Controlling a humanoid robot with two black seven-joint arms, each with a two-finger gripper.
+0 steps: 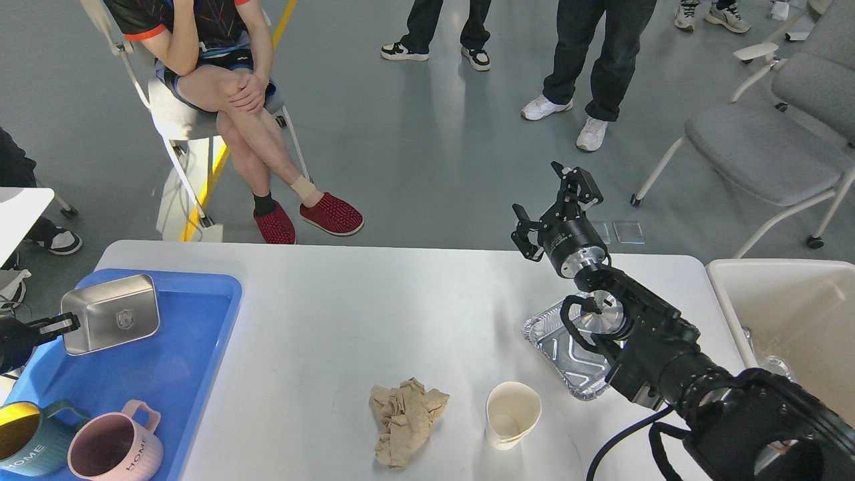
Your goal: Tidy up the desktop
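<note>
The white desktop (pixel 374 314) fills the lower view. On it lie a crumpled brown paper wad (pixel 405 421), a white paper cup (pixel 511 414) and a foil tray (pixel 568 347), partly hidden by my right arm. My right gripper (pixel 548 200) is open and empty, raised above the desktop's far edge. My left gripper (pixel 57 325) is shut on the near-left rim of a steel box (pixel 112 312) and holds it above the far end of the blue tray (pixel 167 374).
A teal mug (pixel 30 437) and a pink mug (pixel 113 449) stand at the tray's near end. A white-rimmed bin (pixel 788 321) stands at the right. People and chairs are beyond the desktop's far edge.
</note>
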